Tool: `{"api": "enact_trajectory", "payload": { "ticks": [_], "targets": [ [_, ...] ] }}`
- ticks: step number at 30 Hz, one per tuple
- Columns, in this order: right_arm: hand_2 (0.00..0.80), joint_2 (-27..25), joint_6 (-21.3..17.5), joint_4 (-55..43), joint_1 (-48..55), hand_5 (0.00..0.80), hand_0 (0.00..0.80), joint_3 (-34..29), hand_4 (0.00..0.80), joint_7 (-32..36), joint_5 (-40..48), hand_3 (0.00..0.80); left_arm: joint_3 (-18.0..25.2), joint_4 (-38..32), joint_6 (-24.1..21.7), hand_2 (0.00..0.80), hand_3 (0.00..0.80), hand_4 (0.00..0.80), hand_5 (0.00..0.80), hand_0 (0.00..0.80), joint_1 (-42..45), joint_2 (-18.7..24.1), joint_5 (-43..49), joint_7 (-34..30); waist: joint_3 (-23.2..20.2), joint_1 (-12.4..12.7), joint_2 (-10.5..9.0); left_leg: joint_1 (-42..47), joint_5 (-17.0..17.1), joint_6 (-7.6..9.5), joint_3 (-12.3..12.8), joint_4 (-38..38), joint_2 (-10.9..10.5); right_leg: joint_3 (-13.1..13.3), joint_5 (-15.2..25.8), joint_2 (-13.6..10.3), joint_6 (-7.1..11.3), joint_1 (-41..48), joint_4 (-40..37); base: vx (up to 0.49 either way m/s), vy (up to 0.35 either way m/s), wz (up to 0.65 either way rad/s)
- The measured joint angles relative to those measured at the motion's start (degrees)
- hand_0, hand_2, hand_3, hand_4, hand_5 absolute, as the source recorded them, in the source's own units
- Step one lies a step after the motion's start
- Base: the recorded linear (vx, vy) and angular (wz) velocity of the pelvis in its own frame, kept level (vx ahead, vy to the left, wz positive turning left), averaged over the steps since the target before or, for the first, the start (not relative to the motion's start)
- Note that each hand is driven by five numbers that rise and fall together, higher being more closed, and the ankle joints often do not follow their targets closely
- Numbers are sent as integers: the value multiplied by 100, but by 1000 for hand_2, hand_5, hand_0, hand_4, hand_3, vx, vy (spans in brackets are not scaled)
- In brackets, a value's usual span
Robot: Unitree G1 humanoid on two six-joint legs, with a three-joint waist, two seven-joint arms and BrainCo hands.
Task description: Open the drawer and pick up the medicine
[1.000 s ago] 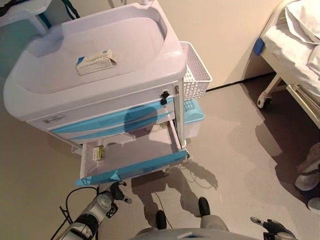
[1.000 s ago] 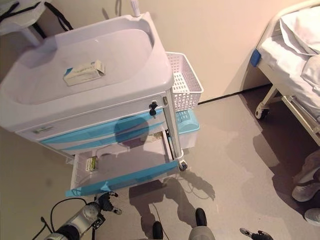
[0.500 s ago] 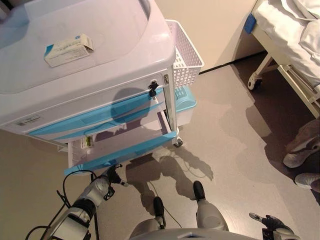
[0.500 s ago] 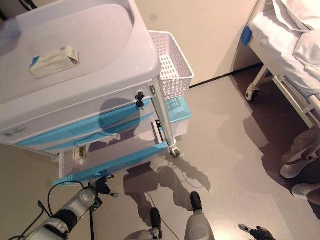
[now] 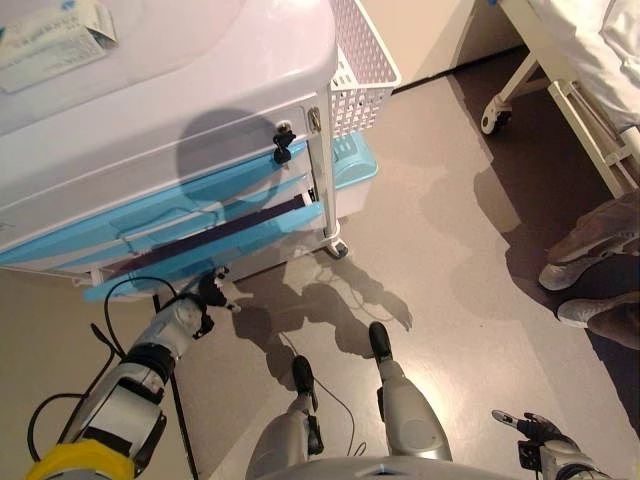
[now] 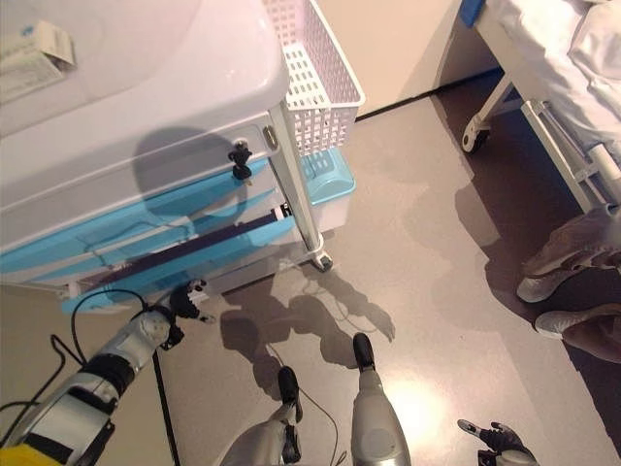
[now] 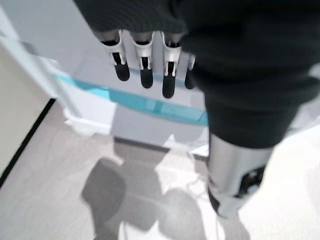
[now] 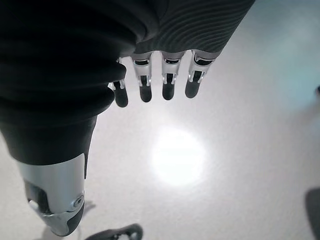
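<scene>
A white cart with blue drawer fronts stands ahead on my left. Its lowest drawer stands out a little, with only a narrow dark gap showing above its blue front; the inside is hidden. A white and blue medicine box lies on the cart's top. My left hand is open and empty, just below the drawer's front on its left part; the blue front shows past its fingers in the left wrist view. My right hand hangs open and empty low on the right, over bare floor.
A white mesh basket hangs on the cart's right side, with a light blue bin below it. A bed on castors stands at the far right. A person's shoes are beside it. A black cable loops on the floor.
The camera has moved forward and down, shifting the whole picture. The drawer's inside showed wide before; now only a narrow gap shows. My left hand stays at the drawer's front.
</scene>
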Motion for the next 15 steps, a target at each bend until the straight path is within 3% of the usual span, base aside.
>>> {"api": "enact_trajectory", "payload": {
  "ticks": [15],
  "targets": [
    [0, 2, -68, -45, -59, 0, 0, 222, 0, 44, 55, 0, -310, -32, -9, 0, 0, 0, 0, 0, -722, 333, -94, 26, 46, -8, -85, -431, -4, -4, 114, 114, 1, 135, 46, 21, -12, -483, 124, -7, -4, -4]
  ]
}}
